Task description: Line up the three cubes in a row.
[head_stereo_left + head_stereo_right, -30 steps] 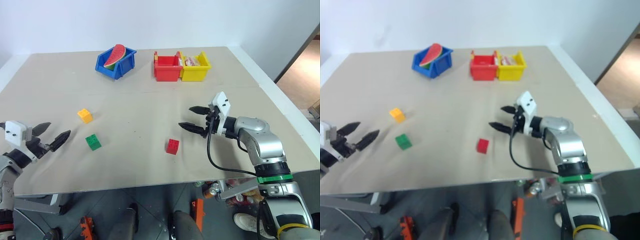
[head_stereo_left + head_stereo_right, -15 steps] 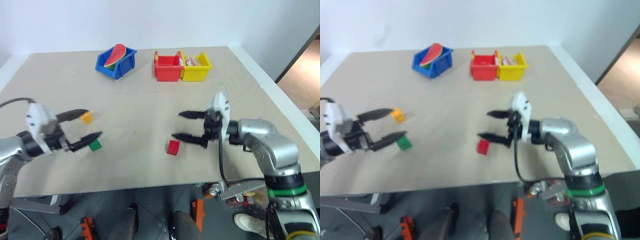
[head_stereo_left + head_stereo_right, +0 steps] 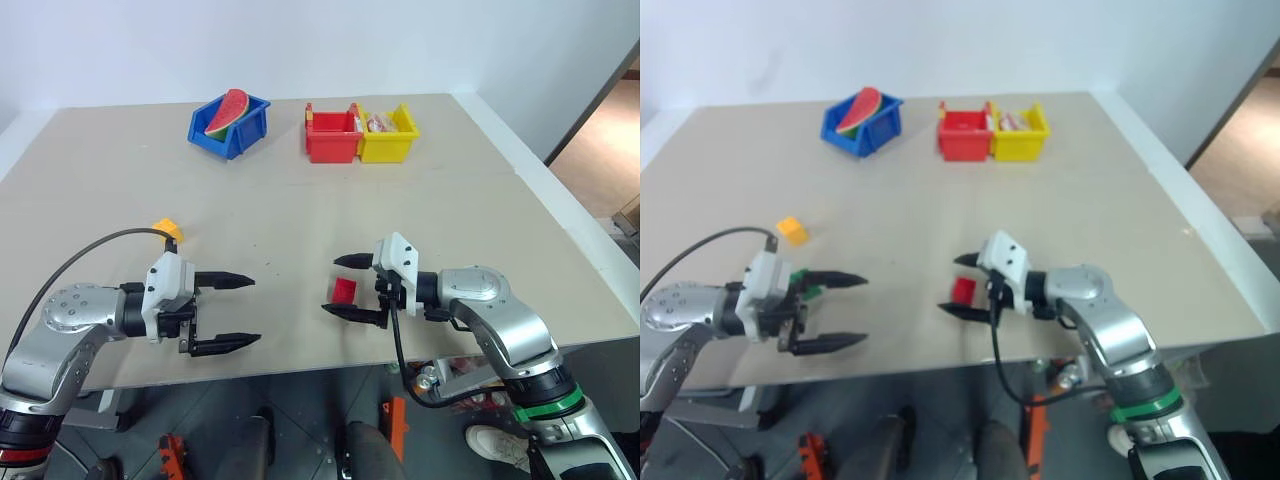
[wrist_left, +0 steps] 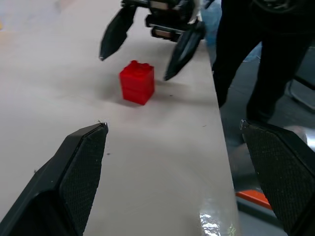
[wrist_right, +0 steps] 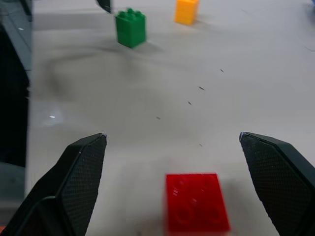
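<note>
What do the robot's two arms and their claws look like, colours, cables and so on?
Both arms are silver-grey metal with rounded joint housings. Each ends in a white boxy wrist block carrying a claw, the left claw and the right claw, of two black tapered fingers with cross-hatched inner pads. A dark cable loops from each wrist. The right arm wears a green band lower down.

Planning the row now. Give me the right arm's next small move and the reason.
Probably ease the right gripper forward and close on the red cube. Its fingers stand open on either side of the cube, which sits on the table untouched, while the green cube and orange-yellow cube lie apart, away to the left.
</note>
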Controlling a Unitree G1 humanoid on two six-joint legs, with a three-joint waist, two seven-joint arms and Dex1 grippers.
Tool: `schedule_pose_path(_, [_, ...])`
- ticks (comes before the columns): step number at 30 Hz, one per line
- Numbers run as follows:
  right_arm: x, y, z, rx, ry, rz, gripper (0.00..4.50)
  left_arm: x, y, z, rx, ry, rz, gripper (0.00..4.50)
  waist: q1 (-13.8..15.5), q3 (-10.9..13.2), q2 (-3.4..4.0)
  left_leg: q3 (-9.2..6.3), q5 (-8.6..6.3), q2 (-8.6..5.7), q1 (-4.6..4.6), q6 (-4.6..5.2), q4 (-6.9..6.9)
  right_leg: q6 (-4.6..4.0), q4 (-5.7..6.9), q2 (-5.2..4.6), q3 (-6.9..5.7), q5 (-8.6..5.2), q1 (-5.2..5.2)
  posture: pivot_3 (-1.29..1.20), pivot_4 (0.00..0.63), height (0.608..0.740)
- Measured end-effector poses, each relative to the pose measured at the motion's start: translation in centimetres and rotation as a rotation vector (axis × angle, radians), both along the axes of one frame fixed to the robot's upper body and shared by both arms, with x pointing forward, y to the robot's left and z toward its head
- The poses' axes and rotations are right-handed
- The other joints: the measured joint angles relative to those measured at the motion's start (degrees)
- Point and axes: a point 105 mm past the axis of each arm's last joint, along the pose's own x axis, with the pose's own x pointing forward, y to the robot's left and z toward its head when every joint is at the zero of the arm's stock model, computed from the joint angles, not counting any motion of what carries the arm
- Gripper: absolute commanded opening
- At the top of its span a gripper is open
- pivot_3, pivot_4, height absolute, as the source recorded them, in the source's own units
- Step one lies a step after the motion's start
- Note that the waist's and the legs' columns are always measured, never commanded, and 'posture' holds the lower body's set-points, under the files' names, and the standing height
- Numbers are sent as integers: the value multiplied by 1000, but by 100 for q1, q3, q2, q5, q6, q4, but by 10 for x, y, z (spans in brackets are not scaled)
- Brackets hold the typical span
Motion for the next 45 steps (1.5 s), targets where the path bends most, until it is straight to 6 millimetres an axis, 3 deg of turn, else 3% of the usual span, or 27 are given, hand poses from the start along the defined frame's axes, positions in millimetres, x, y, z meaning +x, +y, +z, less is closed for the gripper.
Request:
schedule_pose_path(8, [4,-6,-19,4,66,-52,4500,2,-6,0,-12,-8,-8,4459,8,0,0,22,-2,4,0,7,5,6,0,9,-8,-1,-1,0,150,740])
schedule_pose_path(9, [3,-6,-21,4,73,-53,3954,2,-6,0,-11,-9,-3,4500,10,0,0,22,-2,7,0,7,8,6,0,11,-8,0,0,0,150,740])
schedule_pose_path(13, [3,-6,-24,9,89,-55,2594,-1,-8,-3,-10,-6,-1,4500,9,0,0,26,-3,15,1,7,13,8,0,12,-7,4,2,0,150,740])
schedule_pose_path(14, [3,-6,-24,9,89,-55,2450,-2,-8,-3,-10,-6,1,4500,11,0,0,26,-3,17,1,7,15,8,0,12,-7,4,3,0,150,740])
schedule_pose_path(17, [4,-6,-26,15,96,-59,1286,-2,-9,-3,-13,-6,10,4500,20,0,0,28,-4,21,1,6,17,7,0,11,-2,4,5,0,150,740])
schedule_pose_path(26, [13,-2,-20,-11,78,-18,1263,-4,-9,-6,-15,2,28,4500,6,0,0,38,-4,29,1,6,18,4,0,17,-6,9,0,0,150,740])
schedule_pose_path(32, [42,17,20,-39,-6,116,1263,-5,-4,-11,-16,29,69,4500,-12,0,0,46,-3,40,3,6,20,4,-1,24,-11,14,0,0,150,740])
schedule_pose_path(34, [47,25,25,-55,-7,166,1263,-6,-4,-13,-16,36,76,4500,-9,0,0,46,-4,43,3,6,19,1,-1,31,-16,11,1,0,150,740])
schedule_pose_path(45, [55,38,-10,-208,66,372,1263,-8,19,-19,-23,48,239,4500,-6,1,0,55,-7,66,5,2,22,-7,-2,76,-8,16,1,0,150,740])
